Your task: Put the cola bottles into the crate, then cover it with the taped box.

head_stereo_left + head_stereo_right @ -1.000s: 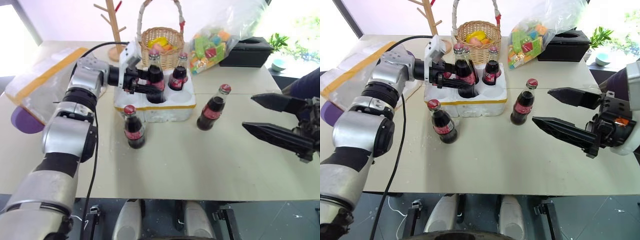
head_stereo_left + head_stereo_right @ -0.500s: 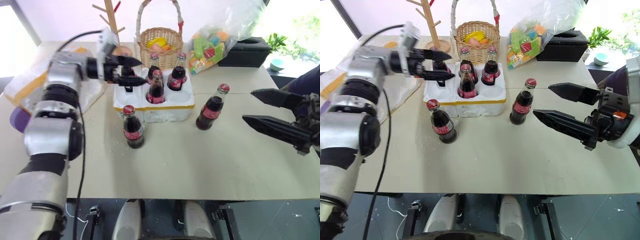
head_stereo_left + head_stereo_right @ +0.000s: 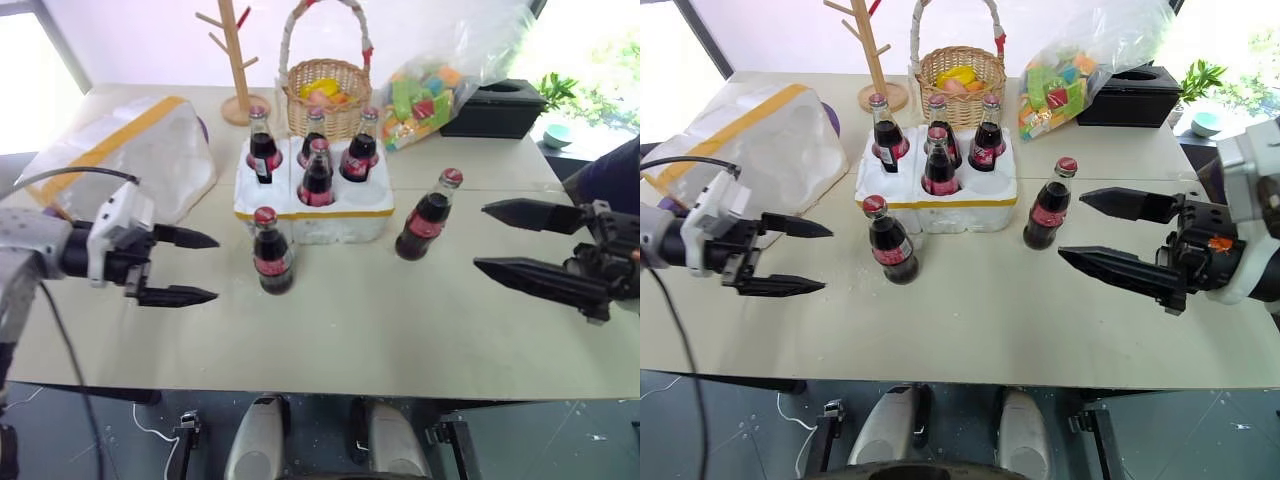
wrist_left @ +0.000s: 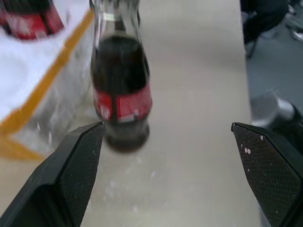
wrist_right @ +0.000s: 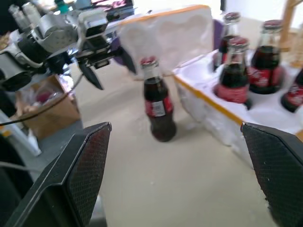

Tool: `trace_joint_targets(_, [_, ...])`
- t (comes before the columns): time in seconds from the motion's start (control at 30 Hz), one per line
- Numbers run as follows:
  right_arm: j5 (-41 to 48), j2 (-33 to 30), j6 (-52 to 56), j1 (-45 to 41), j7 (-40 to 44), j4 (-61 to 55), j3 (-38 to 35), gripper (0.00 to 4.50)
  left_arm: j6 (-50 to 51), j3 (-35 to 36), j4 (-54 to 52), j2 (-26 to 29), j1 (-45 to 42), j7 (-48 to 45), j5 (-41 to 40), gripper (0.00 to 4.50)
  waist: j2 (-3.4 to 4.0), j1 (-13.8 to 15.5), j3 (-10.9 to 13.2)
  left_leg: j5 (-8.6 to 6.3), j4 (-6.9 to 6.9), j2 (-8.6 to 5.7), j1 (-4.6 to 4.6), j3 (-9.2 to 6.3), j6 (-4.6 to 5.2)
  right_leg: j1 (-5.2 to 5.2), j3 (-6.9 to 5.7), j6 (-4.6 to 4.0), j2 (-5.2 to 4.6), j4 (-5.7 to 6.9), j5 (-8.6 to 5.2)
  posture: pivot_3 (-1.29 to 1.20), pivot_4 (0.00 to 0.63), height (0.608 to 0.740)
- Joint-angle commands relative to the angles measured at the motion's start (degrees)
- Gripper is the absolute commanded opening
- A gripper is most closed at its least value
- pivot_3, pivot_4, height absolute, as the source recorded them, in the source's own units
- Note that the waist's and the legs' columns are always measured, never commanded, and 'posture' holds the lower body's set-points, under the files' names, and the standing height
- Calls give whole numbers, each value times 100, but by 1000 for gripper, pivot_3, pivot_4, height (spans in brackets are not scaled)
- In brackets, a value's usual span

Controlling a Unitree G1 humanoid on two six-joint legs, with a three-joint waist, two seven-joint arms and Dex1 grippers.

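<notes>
Beige table (image 3: 400,320), crate (image 3: 340,212), six cola bottles (image 3: 271,252), taped box (image 3: 140,150)

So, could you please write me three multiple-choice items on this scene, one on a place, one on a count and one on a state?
1. Where does the wicker basket stand?
A. Behind the crate
B. On the taped box
C. Between the two claws

2. How many cola bottles stand in the crate?
A. Two
B. Four
C. Six

3. What state is the left claw in?
A. Shut on a bottle
B. Open, holding nothing
C. Shut, holding nothing

Answers:
1. A: the basket sits just beyond the crate's far edge.
2. B: four stand in the holes, while the bottle in front of the crate and the bottle to its right stand on the table.
3. B: its fingers are spread with only air between them; the right claw is open too.
</notes>
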Motion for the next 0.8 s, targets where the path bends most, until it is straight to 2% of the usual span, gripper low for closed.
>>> trace_joint_targets(0.03, [-94,-88,-116,-170,117,34,-13,4500,-61,-79,-224,-417,-140,642,39,4469,-1,-6,-1,0,1,2,-2,9,0,-3,0,-1,0,-4,1,0,150,740])
trace_joint_targets(0.27, [-15,-36,-74,-335,51,89,10,4500,-409,-844,335,-1184,-664,1092,635,4469,-3,-8,-1,1,-22,4,-6,19,4,-17,3,-3,16,3,15,0,150,740])
trace_joint_targets(0.5, [27,70,-102,-426,-233,176,27,4500,-407,-1264,539,-1439,-787,868,725,4469,-3,-19,-1,1,-9,8,-5,18,4,-16,9,-6,20,10,15,0,150,740])
trace_joint_targets(0.6, [23,120,-151,-545,-396,226,111,4500,-303,-1247,539,-1293,-772,731,676,3653,-3,-17,-1,1,-9,8,-5,17,4,-16,9,-6,20,11,15,0,150,740])
trace_joint_targets(0.67, [39,145,-156,-613,-460,286,143,4500,-112,-1088,498,-1098,-817,621,521,2706,-3,-26,-1,1,-9,9,-5,17,4,-17,9,-7,21,11,14,0,150,740])
trace_joint_targets(0.8, [-34,200,-145,-656,-498,316,194,4500,774,-559,467,-678,-1217,354,-307,2706,-6,-29,3,1,-14,11,-7,17,4,-24,9,-7,23,14,13,0,150,740])
